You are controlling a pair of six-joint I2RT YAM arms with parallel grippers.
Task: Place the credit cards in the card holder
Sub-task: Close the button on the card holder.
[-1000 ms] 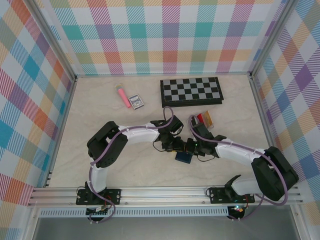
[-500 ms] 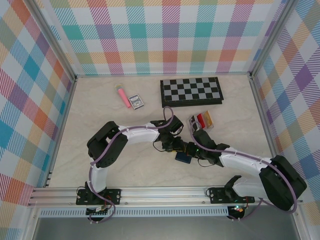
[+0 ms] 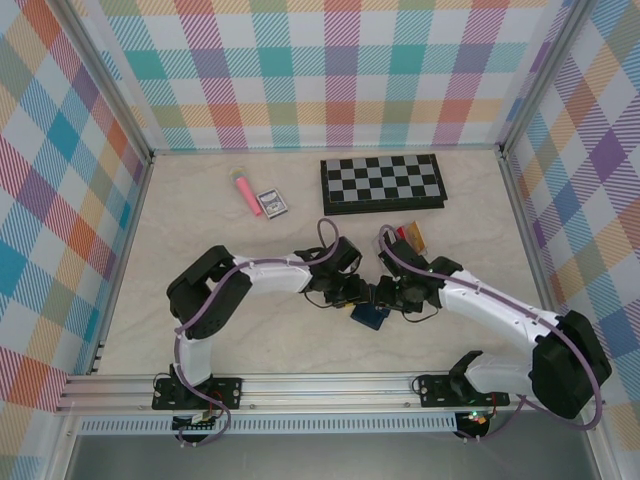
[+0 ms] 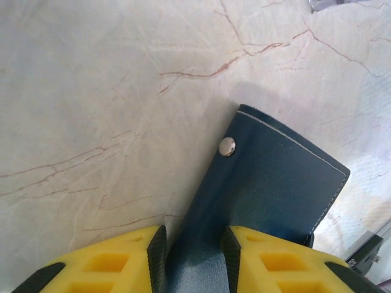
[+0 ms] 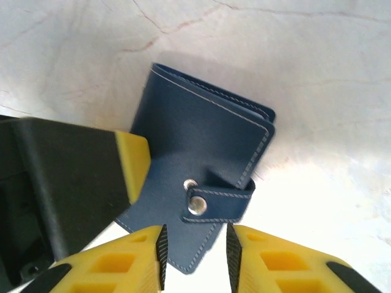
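Navy card holder (image 4: 275, 195) w/ near end cut off, clamped in left gripper (image 4: 192, 241); right gripper (image 5: 195, 244) parted.

Folded navy card holder (image 5: 201, 152); red, orange credit cards (image 3: 408, 237) nearby

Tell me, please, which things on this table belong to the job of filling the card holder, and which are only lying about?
For the job:
- the navy card holder, its snap tab undone
- the credit cards, red and orange ones showing

Just lying about:
- the chessboard
- the pink stick
- the small blue-and-white box
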